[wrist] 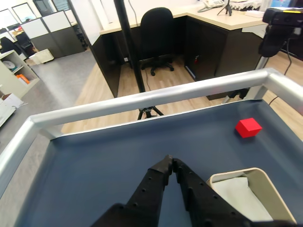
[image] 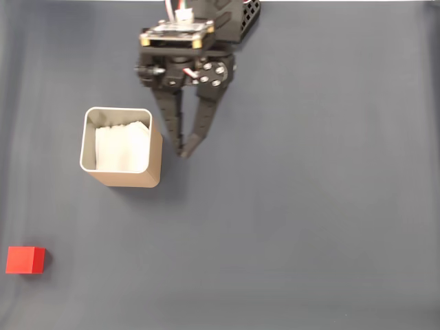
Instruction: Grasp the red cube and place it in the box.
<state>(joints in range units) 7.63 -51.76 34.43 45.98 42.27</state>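
The red cube [image: 25, 260] rests on the dark blue table surface at the lower left of the fixed view; in the wrist view the red cube [wrist: 248, 127] lies far right near the table's metal rail. The box [image: 121, 148], tan with a pale rim and white paper inside, stands upright left of centre; its corner, the box [wrist: 265, 189], appears at the lower right of the wrist view. My black gripper [image: 184, 152] hangs just right of the box, fingertips together, holding nothing. In the wrist view the gripper [wrist: 170, 163] points at bare table.
A raised silver rail [wrist: 142, 101] borders the table. Beyond it stand an office chair [wrist: 157, 35], desks and a black pole [wrist: 130, 47]. The blue mat [image: 309, 227] stretches wide to the right and below the gripper.
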